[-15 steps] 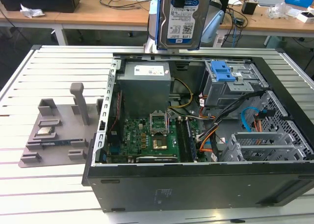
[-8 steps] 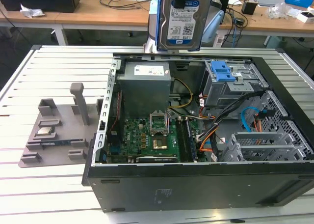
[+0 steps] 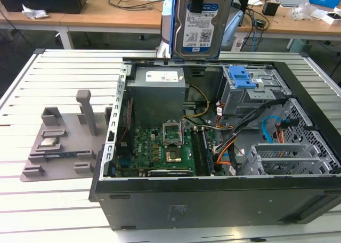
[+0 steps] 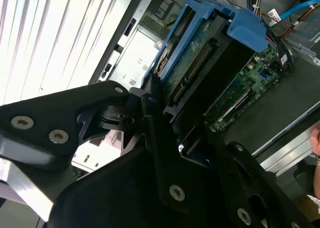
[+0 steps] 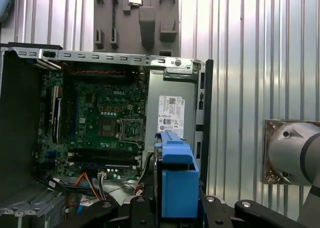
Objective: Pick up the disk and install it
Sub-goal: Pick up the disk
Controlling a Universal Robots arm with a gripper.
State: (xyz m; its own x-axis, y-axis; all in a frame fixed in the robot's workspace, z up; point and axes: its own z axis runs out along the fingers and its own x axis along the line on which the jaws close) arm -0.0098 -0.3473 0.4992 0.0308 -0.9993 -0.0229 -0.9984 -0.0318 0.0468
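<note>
Starting at the exterior view's left, you have a grey fixture plate lying on the slatted tabletop, with a small square chip seated on it; none of that concerns this step. Beside it sits the open computer case, its motherboard and power supply exposed. Up over the far side of the case hangs the disk, upright, label facing the camera, touching nothing below it. In the first wrist view the gripper has its jaws closed onto the two faces of the disk, so you are carrying it by the metal body rather than the blue frame. To the exterior view's right of the disk, inside the case, stands the drive cage with its blue latch, and nearer the camera a bundle of orange and black cables crosses the inside of the case. By my judgement you are in the carry: the disk is lifted but not yet seated. To do this well, hold the clamp firm on the disk's faces, since a loose grip can let the disk tilt. Move slowly so the disk does not swing. Mind the cables and the cage's metal edges, which look the likeliest things to snag a corner.
</note>
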